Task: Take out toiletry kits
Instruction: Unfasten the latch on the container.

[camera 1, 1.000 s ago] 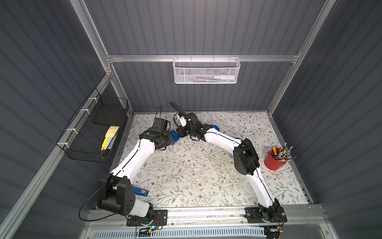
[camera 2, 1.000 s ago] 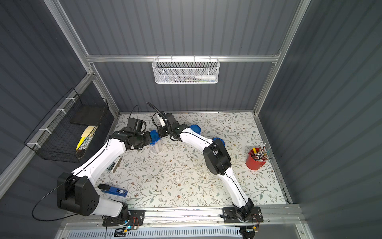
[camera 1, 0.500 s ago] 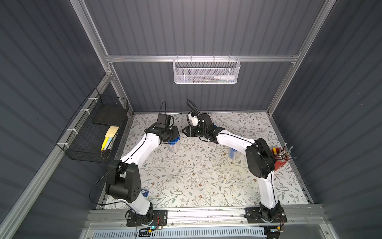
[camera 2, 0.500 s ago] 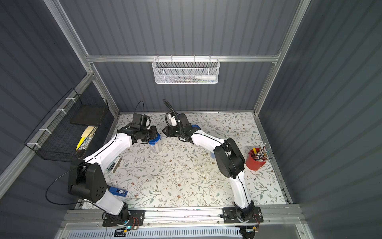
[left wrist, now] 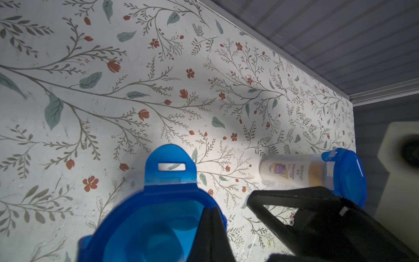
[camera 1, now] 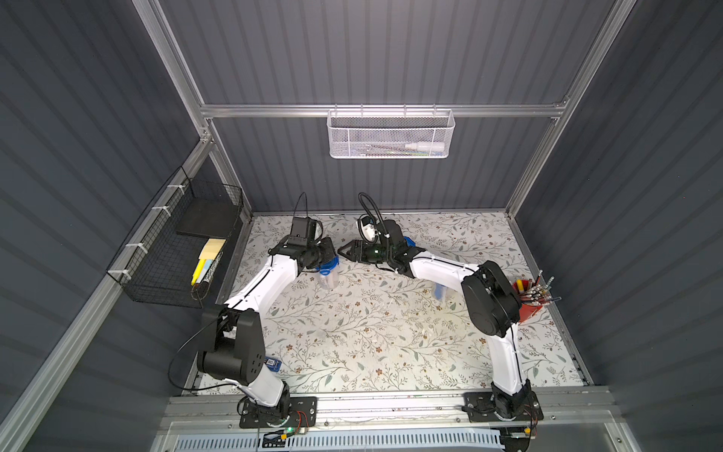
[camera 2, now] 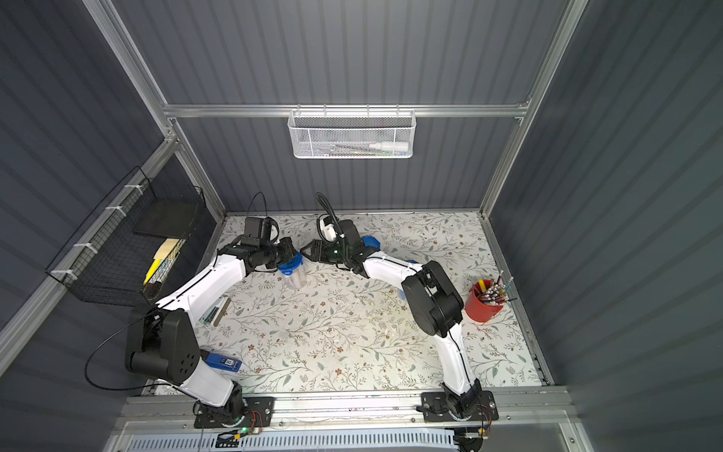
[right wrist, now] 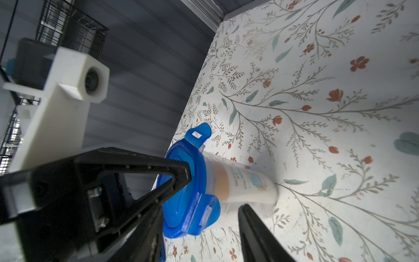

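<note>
Holding nothing at the rim of the blue lid (left wrist: 158,217) of a clear jar (right wrist: 244,188), the left gripper (left wrist: 210,219) is fully closed, with its two fingers pressed together on the edge of the lid. In both top views this jar stands a little left of the frame centre, in the upper part of the floral table (camera 1: 371,344). Its lid is uppermost and its body is tilted below it. In the right wrist view the base of the jar seems to rest on the table. One clip flap (right wrist: 199,134) of the lid stands up, not latched.

Inside this jar a toiletry kit (right wrist: 235,181) shows through the clear wall as a white bottle with a tan-gold cap. The other pieces I cannot make out.

The right gripper (right wrist: 215,191) is open and holds nothing. Its jaws are spread around the lid end of the same jar, one finger (right wrist: 158,167) over the top of the lid and the other beside the body. I cannot tell if they touch it. In a top view this gripper points toward the left of the frame, just beside the left gripper.

A second jar (left wrist: 294,167) stands upright on the table with its blue lid on, and it holds another white bottle with a tan cap. A red cup (camera 1: 526,311) of pens stands at the right edge of the table.
</note>
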Tool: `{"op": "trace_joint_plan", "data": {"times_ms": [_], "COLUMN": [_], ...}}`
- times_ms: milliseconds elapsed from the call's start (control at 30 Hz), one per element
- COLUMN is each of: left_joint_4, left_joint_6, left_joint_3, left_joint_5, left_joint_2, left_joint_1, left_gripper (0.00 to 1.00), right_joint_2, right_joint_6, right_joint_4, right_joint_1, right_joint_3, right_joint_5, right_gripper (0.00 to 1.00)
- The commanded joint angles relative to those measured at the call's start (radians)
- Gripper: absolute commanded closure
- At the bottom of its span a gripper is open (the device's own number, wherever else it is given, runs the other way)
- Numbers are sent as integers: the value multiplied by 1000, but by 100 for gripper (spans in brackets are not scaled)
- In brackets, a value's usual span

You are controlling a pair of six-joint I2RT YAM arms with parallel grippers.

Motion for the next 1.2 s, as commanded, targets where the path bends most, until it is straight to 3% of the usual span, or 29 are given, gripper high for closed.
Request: {"op": "trace_joint_plan", "data": {"times_ms": [0, 333, 633, 1167], "left_joint_4": [-15, 38, 68, 153], "left_joint_6": [-25, -46, -66, -103], "left_joint_3": [-69, -164, -245, -384], "left_joint_5": [43, 104, 111, 105], "left_joint_2": [-10, -23, -54, -89], "left_joint_1": [26, 45, 48, 50], "left_gripper": [100, 100, 100, 100], "right_joint_2": [12, 47, 77, 101], "right_joint_6": [59, 162, 238, 329], "right_joint_4": [77, 183, 248, 320], "right_joint_1": [-2, -9, -8, -5], "right_joint_3": [-20, -44, -56, -79], "right_joint_5": [-39, -92, -126, -165], "right_gripper": [43, 39, 45, 37]}}
